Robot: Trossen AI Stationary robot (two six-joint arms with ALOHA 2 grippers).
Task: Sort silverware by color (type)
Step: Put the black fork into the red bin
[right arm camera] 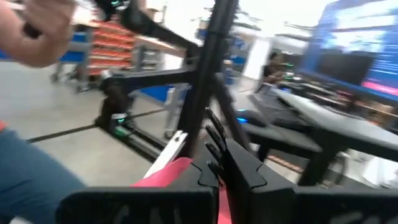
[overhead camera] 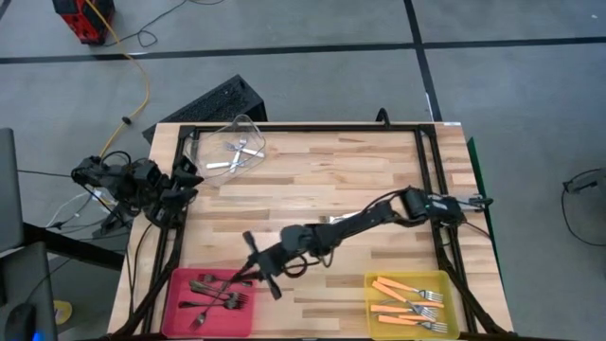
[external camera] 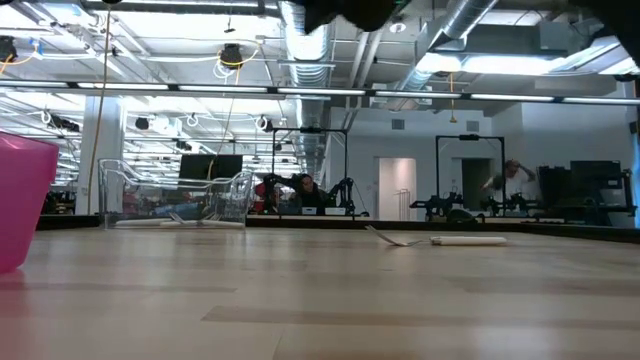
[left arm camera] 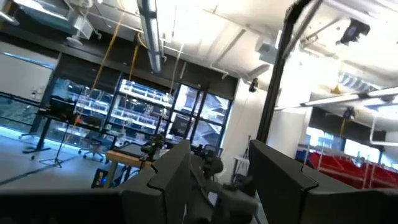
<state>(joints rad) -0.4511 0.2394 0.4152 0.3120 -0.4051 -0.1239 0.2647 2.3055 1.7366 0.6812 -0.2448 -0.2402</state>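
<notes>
- Sorting looks near complete, judged from the high view: dark forks (overhead camera: 216, 289) lie piled in the pink bin (overhead camera: 175, 322) at the table's near-left corner; orange-handled forks (overhead camera: 407, 301) lie in the yellow bin (overhead camera: 453, 327) near-right; silver forks (overhead camera: 237, 153) sit in the clear bin (overhead camera: 248, 124) at the far-left.
- Outstanding: one more item, a fork (external camera: 392, 239) by its look, lies on the bare wood at the far side in the low view, beside a pale stick-like object (external camera: 468, 240). Kind cannot be told; too small. Only partly made out in the high view, as the right arm covers part of that stretch.
- Rest of the table (overhead camera: 322, 180) shows no loose silverware, as far as visible.
- Right gripper (overhead camera: 254, 277): arm stretched low from the right edge diagonally across to the near-left, tip at the pink bin's inner edge, above or touching the dark forks. Fingers pressed nearly together; a dark fork seen pinched in the right wrist view, while a pale edge and pink show just ahead.
- Left gripper (left arm camera: 214, 180): arm parked folded off the table's left edge, camera aimed up at the ceiling. Fingers spread, nothing between them.
- Judgement: a drop-off at the pink bin is in hand; at most one item left.
</notes>
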